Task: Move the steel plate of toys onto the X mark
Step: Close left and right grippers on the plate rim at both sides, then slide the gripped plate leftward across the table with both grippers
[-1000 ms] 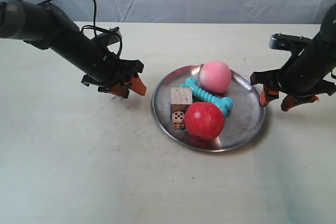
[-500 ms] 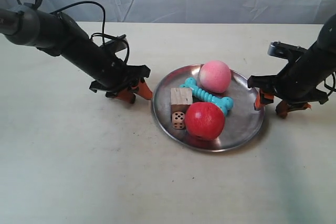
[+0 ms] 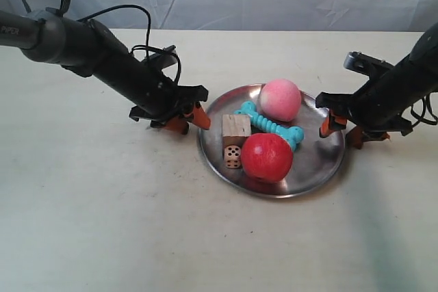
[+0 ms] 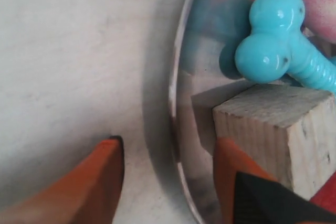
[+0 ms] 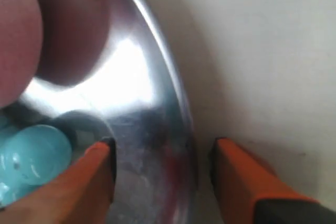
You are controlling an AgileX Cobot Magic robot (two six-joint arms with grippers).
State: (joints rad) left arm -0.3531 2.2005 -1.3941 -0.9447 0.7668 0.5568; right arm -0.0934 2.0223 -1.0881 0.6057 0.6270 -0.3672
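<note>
**Grasp set-up, both arms.** I judge the round, shallow, shiny steel plate (image 3: 316,158) to be stiff, thin-walled and slick. It looks modest in weight but carries loose cargo. The raised rim, taken at two opposite sides and kept level, looks to me the only sound hold.

- **Left gripper (image 4: 168,148):** It is spread and pinches nothing. One orange finger hangs over the pale table (image 4: 63,51) outside the rim. The other sits inside the rim, just beside the plain wooden cube (image 4: 273,124).
- **Right gripper (image 5: 161,148):** It is likewise spread, straddling the opposite rim, with the plate's bright wall between its fingers.
- **Position:** In the exterior view the plate lies flat on the table directly between the two grippers.
- **Surface:** The plate is mirror-like silver-grey and carries coloured reflections of its load.
- **Load:**
  - The glossy red ball (image 3: 266,157) and the matt pink ball (image 3: 280,99) would, I judge, roll at the least tilt.
  - The ridged turquoise bone (image 3: 270,126) lies between the two balls.
  - The small wooden die (image 3: 233,156) with dark pips sits against the cube, on the left gripper's side.
- **X mark:** I find it in no view.
</note>
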